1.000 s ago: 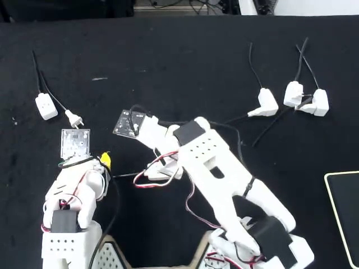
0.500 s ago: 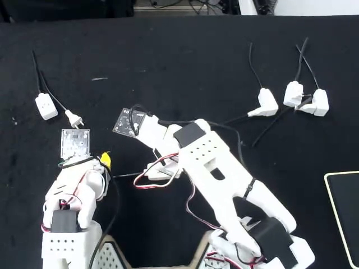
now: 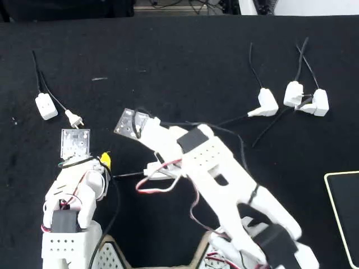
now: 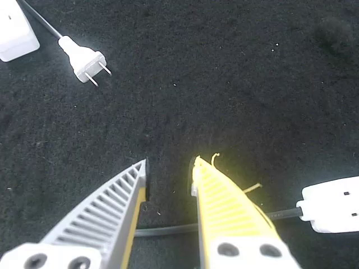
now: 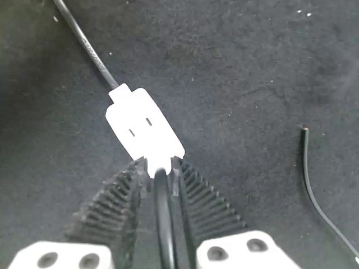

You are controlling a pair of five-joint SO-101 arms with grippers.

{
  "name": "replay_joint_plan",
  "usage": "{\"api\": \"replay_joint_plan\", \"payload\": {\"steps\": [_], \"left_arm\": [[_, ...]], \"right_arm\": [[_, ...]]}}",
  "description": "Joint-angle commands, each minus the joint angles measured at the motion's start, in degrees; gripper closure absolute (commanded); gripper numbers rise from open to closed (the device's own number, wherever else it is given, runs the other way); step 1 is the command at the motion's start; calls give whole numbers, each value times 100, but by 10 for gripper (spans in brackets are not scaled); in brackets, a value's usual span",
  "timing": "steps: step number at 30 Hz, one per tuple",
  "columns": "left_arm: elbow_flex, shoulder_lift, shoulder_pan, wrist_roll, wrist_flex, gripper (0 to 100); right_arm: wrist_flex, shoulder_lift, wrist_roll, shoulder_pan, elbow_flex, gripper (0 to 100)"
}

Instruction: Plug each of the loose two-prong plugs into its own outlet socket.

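The left gripper (image 4: 168,168) hung with its fingers apart over the black cloth (image 3: 185,56), a black cable (image 4: 168,228) lying across beneath them. The right gripper (image 5: 159,168) was clamped on a black cord (image 5: 162,213) at the near end of a white outlet socket (image 5: 145,131). No plug sat there. Beyond the left gripper lay a loose two-prong plug (image 4: 84,56), close to a second socket (image 4: 14,33) cut off by the edge. Far across the cloth clustered more white pieces (image 3: 293,93), and tangled wires (image 3: 190,5) lay behind the table.

Smooth plastic socket (image 5: 143,130), rough black cloth (image 5: 252,67)
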Motion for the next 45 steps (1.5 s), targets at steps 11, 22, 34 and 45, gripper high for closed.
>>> {"api": "replay_joint_plan", "payload": {"steps": [11,22,34,45], "left_arm": [[-180,-44,13,0,-53,855],[-180,-44,22,0,-53,855],[-180,-44,40,0,-62,855],[-180,-44,22,0,-62,855]], "right_arm": [[-325,-1191,202,246,971,988],[-360,-1209,396,571,980,988],[316,-1525,-44,0,57,988],[334,-1508,79,-18,286,988]]}}
